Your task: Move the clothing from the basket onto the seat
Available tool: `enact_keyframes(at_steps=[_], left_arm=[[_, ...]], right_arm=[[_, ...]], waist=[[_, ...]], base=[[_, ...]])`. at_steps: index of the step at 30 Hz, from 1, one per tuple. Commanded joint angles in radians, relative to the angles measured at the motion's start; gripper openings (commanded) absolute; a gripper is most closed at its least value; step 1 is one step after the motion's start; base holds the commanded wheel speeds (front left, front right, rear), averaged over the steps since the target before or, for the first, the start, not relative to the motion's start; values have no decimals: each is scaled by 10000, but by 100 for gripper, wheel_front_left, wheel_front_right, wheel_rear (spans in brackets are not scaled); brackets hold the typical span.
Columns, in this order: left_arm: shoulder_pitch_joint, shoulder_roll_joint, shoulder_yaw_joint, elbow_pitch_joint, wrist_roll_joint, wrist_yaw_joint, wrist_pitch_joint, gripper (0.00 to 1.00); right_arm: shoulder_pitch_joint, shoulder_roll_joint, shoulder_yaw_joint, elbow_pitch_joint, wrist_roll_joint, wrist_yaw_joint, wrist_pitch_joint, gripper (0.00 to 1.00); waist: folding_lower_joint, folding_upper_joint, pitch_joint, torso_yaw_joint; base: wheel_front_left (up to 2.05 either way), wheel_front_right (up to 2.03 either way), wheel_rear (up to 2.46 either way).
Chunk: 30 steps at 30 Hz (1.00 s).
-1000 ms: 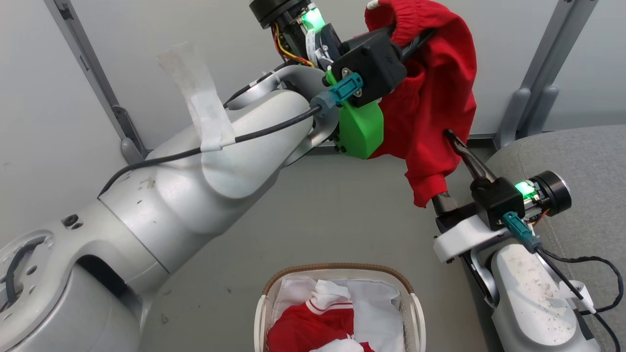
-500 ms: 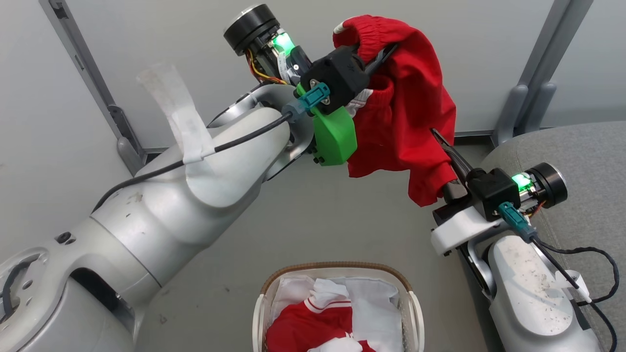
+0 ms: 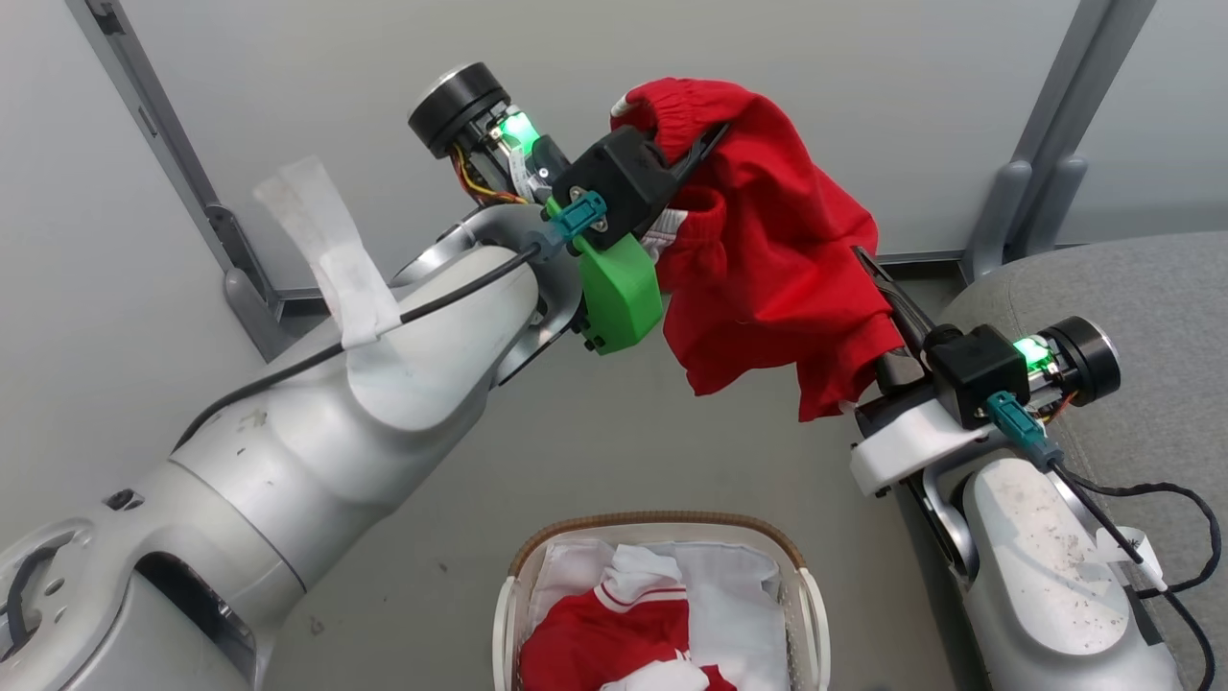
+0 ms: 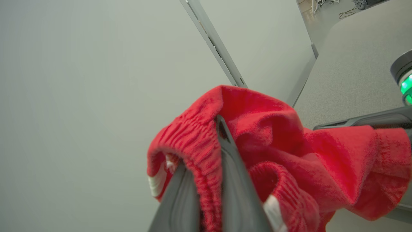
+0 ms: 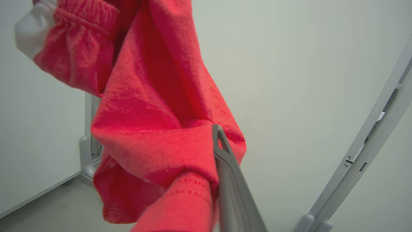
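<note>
The left hand (image 3: 712, 142) is squeezed shut on the stretchy top band of the red shorts (image 3: 767, 250). It holds them high in the air, up by the pale wall (image 3: 288, 77). The shorts hang down from it in folds.

The right hand (image 3: 878, 312) is at the bottom hem of the shorts. One finger (image 5: 227, 174) lies against the cloth. The other finger is under the cloth, and this hand is pinching it.

Down below, the basket (image 3: 662, 524) stands on the grey floor (image 3: 624, 441). Red and white clothes (image 3: 604, 638) lie in it. The grey sofa (image 3: 1142, 288) is on the right, just behind the right arm. Nothing red lies on the part of it you can see.
</note>
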State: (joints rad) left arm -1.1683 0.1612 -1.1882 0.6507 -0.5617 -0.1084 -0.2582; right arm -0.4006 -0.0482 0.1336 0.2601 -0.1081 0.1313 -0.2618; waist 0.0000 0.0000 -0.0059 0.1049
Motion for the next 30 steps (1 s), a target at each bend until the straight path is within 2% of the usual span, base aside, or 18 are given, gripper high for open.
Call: enact_keyframes(at_steps=[1,7,8,9,10,20,30], left_arm=[[262,51,25,41,-85,26,-85,0],[1119,111,112,69,-205,115,-81,0],[1351,130,193,37,-267,164,-83,22],[1546,141,269,-17,-264,203,-83,49],[1809,135,416,-136,-285,256,-83,100],[4483,363,1985,-1156,333,607,-63,100],[6583,367,3677,-1394,966,384,-64,100]], right_arm=[[-82,-40,-44,8,48,-10,-49,0],[-163,-40,-195,-47,-40,-10,-49,0],[-156,-40,-243,-61,-64,-10,-49,0],[-158,-42,-287,-69,-80,-10,-49,0],[-159,-40,-348,-79,-105,-10,-49,0],[136,-42,-849,-201,-511,-10,-49,0],[486,-39,-1637,-542,-876,-10,-49,0]], waist=[[0,0,0,-13],[0,0,27,-73],[0,0,34,-81],[0,0,42,-87],[0,0,54,-89],[0,0,111,-105],[0,0,74,-125]], base=[[0,0,0],[0,0,0],[0,0,0],[0,0,0],[0,0,0],[0,0,0],[0,0,0]])
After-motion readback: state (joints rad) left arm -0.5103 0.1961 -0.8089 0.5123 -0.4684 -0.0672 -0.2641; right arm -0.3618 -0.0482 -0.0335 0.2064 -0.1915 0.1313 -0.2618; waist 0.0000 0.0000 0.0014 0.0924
